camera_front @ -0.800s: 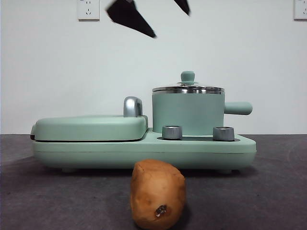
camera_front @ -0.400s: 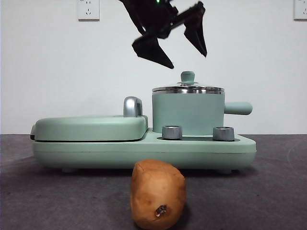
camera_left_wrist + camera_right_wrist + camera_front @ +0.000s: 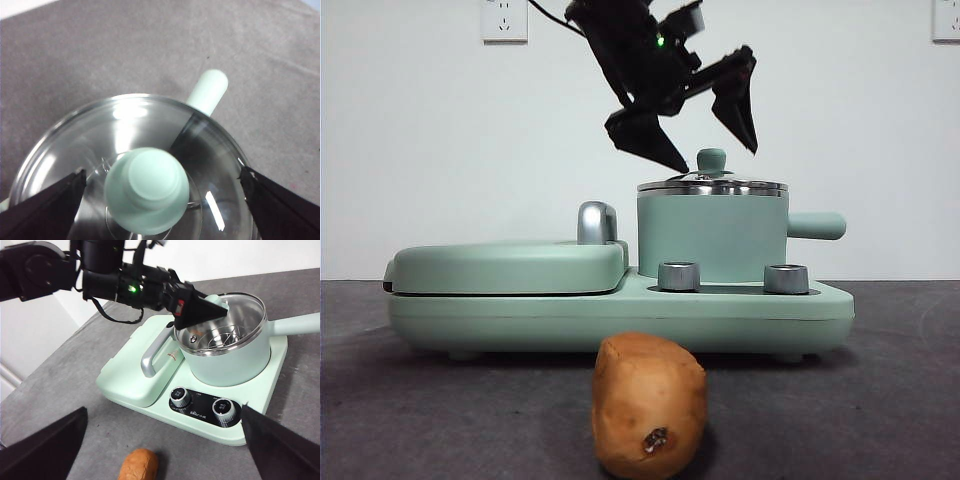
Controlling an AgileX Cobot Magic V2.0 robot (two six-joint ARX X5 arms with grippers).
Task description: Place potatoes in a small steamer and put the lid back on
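Note:
The potato lies on the dark table in front of the appliance; it also shows in the right wrist view. The small steamer stands on the base's right side with the glass lid on it. My left gripper is open, one jaw on each side of the lid's knob and apart from it. The left wrist view shows the knob between the wide jaws of the left gripper. My right gripper is open and empty, high above the table in front of the appliance.
The mint-green appliance base carries a flat griddle cover with a chrome handle left of the pot. Two steel dials sit on its front. The pot's stubby handle points right.
My left gripper has come down from the top of the front view and now hangs open around the lid's knob. The lid, the pot and the potato have not moved.

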